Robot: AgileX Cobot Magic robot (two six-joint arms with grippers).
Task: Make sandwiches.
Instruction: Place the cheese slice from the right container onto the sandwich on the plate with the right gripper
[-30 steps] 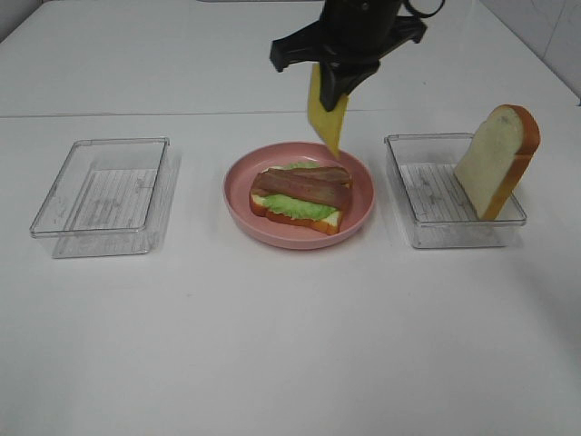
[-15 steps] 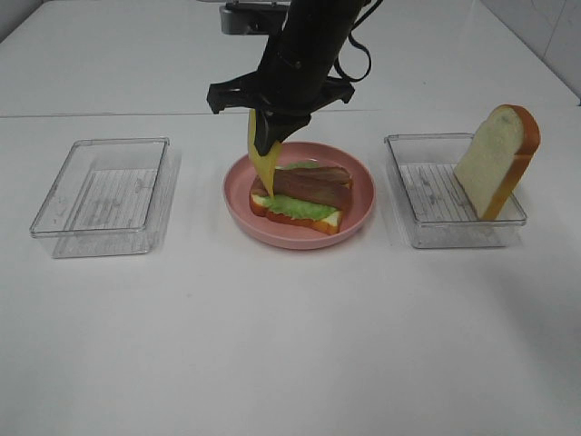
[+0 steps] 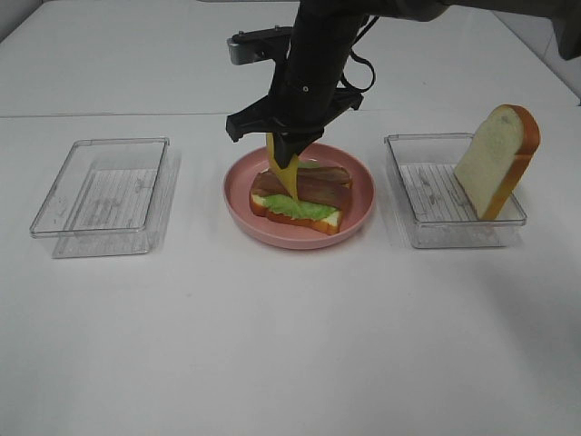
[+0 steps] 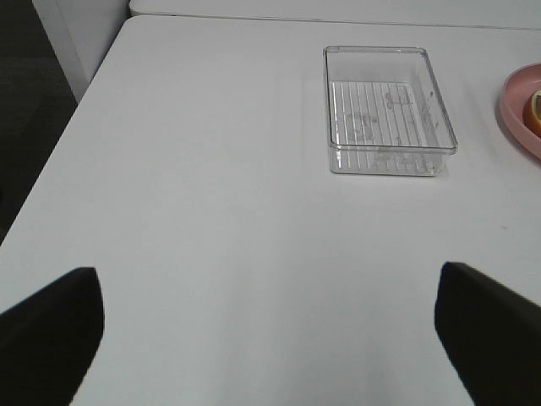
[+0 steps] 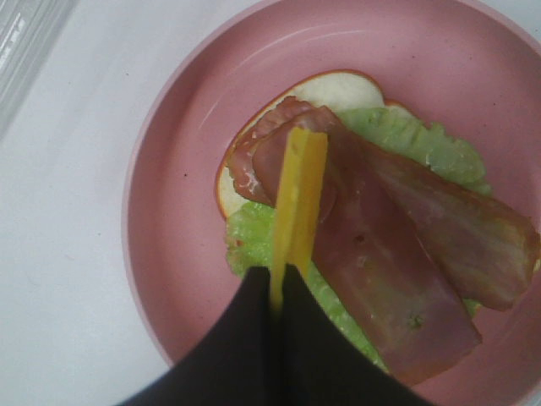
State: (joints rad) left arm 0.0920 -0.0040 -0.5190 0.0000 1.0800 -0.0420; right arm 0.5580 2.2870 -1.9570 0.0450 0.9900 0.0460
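Observation:
On the round pink plate [image 3: 238, 202] lies the open sandwich stack [image 3: 304, 195]: a bread slice, green lettuce [image 5: 254, 241] and brown bacon strips [image 5: 397, 254]. My right gripper [image 3: 283, 145] hangs over the plate's left half, shut on a yellow cheese square [image 3: 286, 174] that hangs on edge, its lower end at the bacon. The right wrist view shows the cheese [image 5: 297, 190] edge-on between the pinched fingertips of that gripper [image 5: 275, 292]. A second bread slice [image 3: 497, 159] leans upright in the right tray. My left gripper [image 4: 270, 338] is open over bare table.
A clear tray [image 3: 100, 195] stands left of the plate and shows in the left wrist view as tray [image 4: 385, 110]. Another clear tray [image 3: 427, 232] stands to the right. The pink plate's rim [image 4: 520, 110] shows at the left wrist view's edge.
My right gripper has carried the cheese leftward and down from above the plate's back, then slightly back right, so that the cheese now hangs at the bacon.

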